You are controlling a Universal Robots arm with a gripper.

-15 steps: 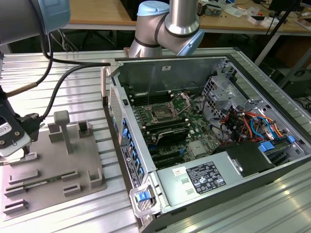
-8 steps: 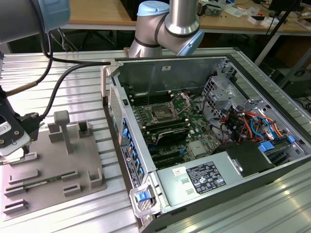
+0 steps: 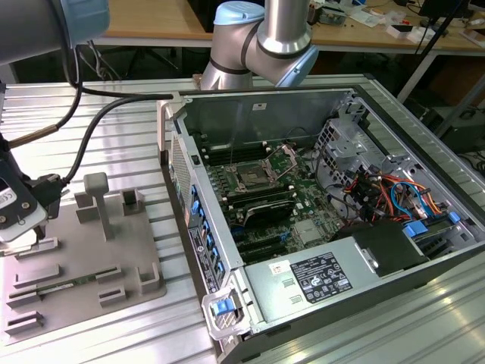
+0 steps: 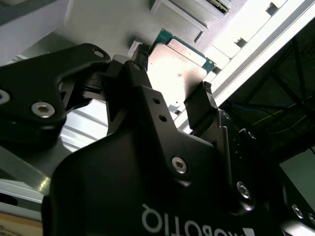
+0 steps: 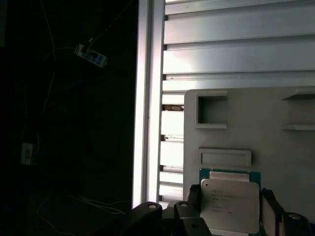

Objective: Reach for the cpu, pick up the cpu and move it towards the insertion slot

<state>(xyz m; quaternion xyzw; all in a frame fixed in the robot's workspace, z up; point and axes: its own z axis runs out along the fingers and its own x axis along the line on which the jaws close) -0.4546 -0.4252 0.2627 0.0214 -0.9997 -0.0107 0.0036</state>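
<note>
The cpu point(image 5: 230, 205), a flat square chip with a silvery top and a green rim, is held above the grey plastic tray point(image 5: 275, 142). In both wrist views my gripper point(image 5: 230, 195) has a black finger point(image 5: 193, 196) against one side of the chip and the other finger against the opposite side, shut on it. In the second wrist view the cpu point(image 4: 183, 63) sits between the fingertips point(image 4: 201, 101) of the gripper point(image 4: 172, 74). In the exterior view the gripper point(image 3: 19, 208) hangs low over the tray point(image 3: 83, 265) at the exterior view's left. The insertion slot point(image 3: 254, 179) sits on the motherboard inside the open computer case.
The open computer case point(image 3: 318, 227) lies on the ribbed aluminium table point(image 3: 129, 114), with metal walls, drive cages and cables around the board. The tray carries raised blocks and an upright post point(image 3: 98, 201). The arm's base point(image 3: 258, 45) stands behind the case. A thick cable point(image 3: 91, 144) runs to the gripper.
</note>
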